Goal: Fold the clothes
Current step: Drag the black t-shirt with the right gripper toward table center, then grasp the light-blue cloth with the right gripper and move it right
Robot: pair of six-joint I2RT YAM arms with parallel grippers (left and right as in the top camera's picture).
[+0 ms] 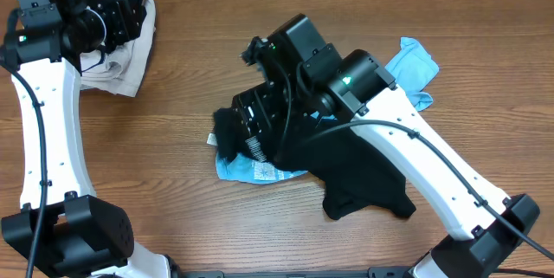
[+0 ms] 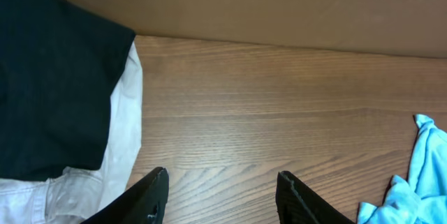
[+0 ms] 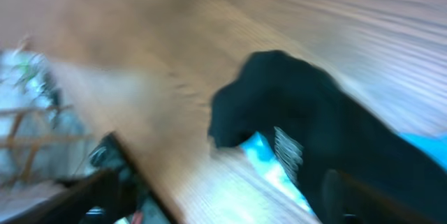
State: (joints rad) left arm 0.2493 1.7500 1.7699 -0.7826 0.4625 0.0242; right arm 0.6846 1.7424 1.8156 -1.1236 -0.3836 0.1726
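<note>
1. Step in hand. My right gripper [image 1: 249,135] hangs over the heap at the middle of the table [image 1: 182,200]. There a black garment [image 1: 355,174] lies crumpled across a light blue garment [image 1: 414,63]. I judge that I am separating or gathering the black piece, and no fold shows in it yet.
2. Right gripper, state. The right wrist view is blurred. Black cloth fills the space ahead of my fingers, but the jaws are open, not closed on it.
3. Left gripper [image 2: 220,197], state. The fingers are spread and hold nothing. They sit over bare wood at the far left corner, just beside a pale garment [image 2: 124,126] with a dark garment [image 2: 49,77] lying on it.
4. Next move, as I judge it. The black garment must come clear of the blue one and lie flat before any edge is brought over. That calls for a pinch on a hem or corner, not on a bunched middle. My left arm will likely have to hold the opposite edge.
5. Hidden or unclear.
   - In the overhead view my right arm covers the place where black and blue cloth meet, so I cannot read how far the blue runs underneath.
   - A striped label [image 3: 288,151] shows only as a blur, and I cannot tell which garment it belongs to.
   - The corner pile is cut off by the frame edge and by my left arm. Whether it is already folded cannot be made out.
</note>
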